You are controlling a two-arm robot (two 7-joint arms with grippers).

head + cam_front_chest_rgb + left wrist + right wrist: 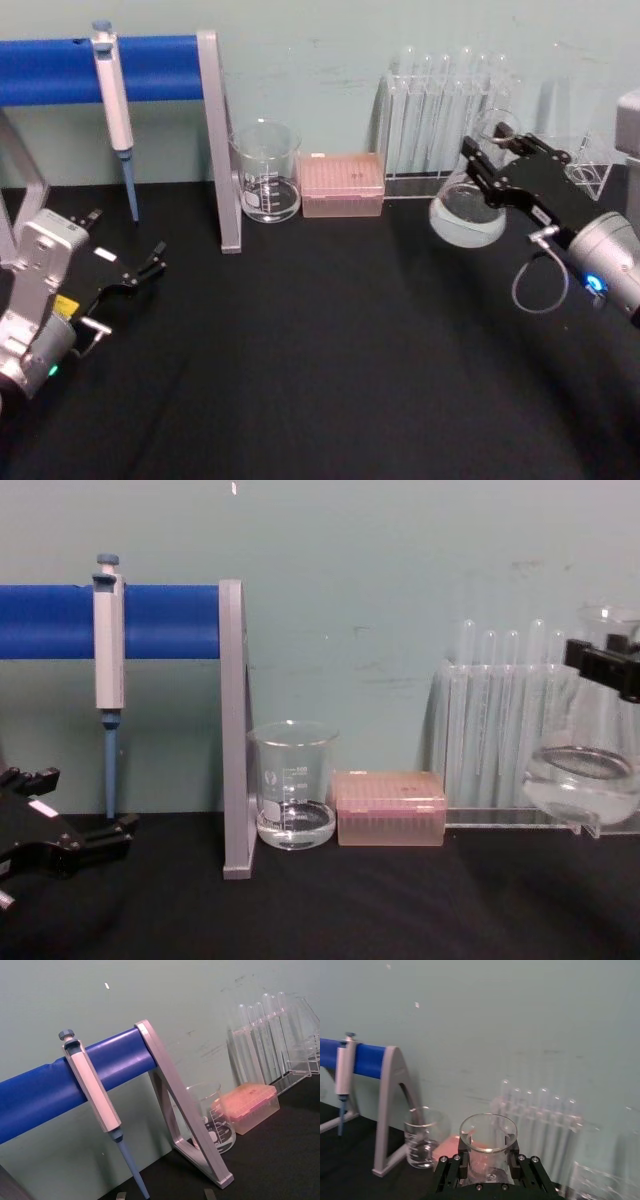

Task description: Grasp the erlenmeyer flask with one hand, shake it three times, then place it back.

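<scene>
I have the clear glass conical erlenmeyer flask (467, 212), a little liquid pooled in its wide base, held clear of the black tabletop (330, 350) on the right, in front of the clear rack of test tubes (440, 110). My black right gripper (487, 160) is clamped around its neck just below the flared rim. To its left, by the wall, stand a pink tip box (343, 185) and a short glass beaker (268, 180). My left gripper (150, 262) sits low at the far left, fingers spread, holding nothing.

The right end effector (488, 152) is gripping the clear erlenmeyer flask (467, 215) by its neck, holding it roughly upright above the bench (320, 350), with a little liquid pooling inside.
</scene>
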